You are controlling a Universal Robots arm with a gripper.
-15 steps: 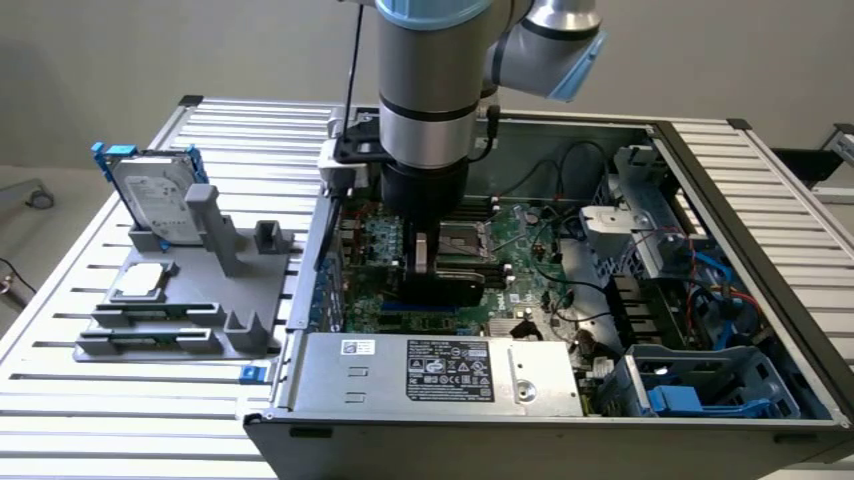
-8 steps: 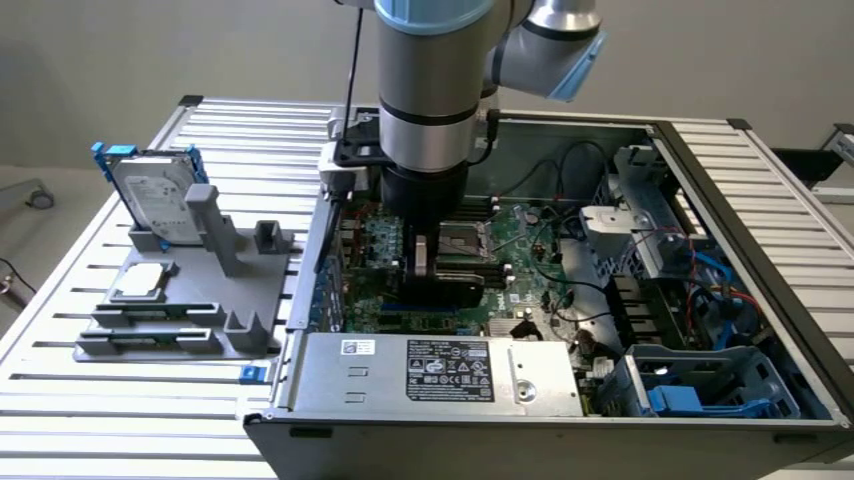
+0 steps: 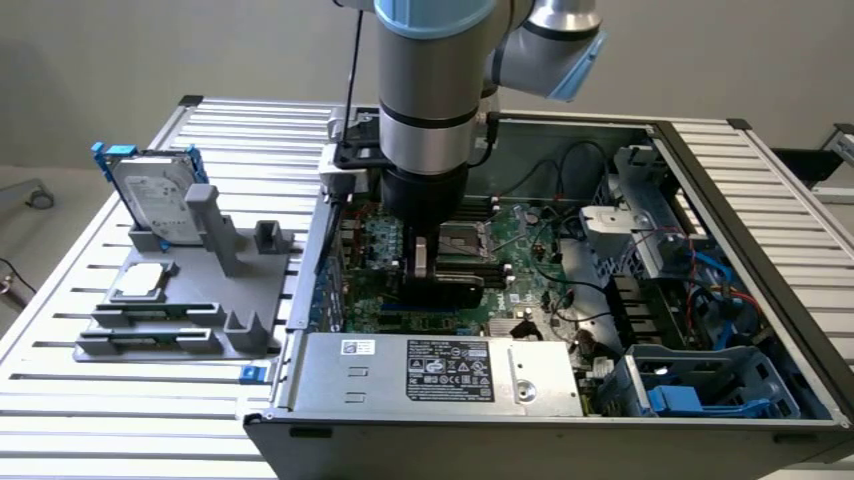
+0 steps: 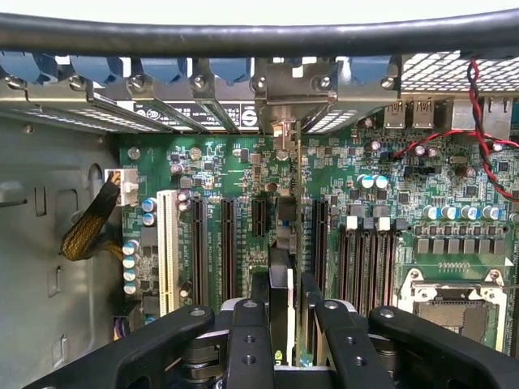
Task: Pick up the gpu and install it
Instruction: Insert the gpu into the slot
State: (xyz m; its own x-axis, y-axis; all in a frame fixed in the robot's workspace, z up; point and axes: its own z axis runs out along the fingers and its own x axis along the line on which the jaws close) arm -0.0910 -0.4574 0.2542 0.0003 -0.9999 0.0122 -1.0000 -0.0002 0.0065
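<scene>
Between the fingers of the gripper (image 4: 284,285) stands the gpu (image 4: 280,306), edge-on and clamped from both sides, low over the motherboard (image 4: 235,170) inside the open computer case (image 3: 747,190). Long black slots (image 4: 227,243) run on either side of the gripper, and the card's metal bracket (image 4: 284,134) reaches the rear frame (image 4: 203,89) ahead of the gripper. Whether the card's edge is seated I cannot tell. As I judge it, the risk is that a slight tilt or sideways offset in the grip lands the connector beside its slot. Downward pressure could then bend the board or jam the bracket against the frame.
</scene>
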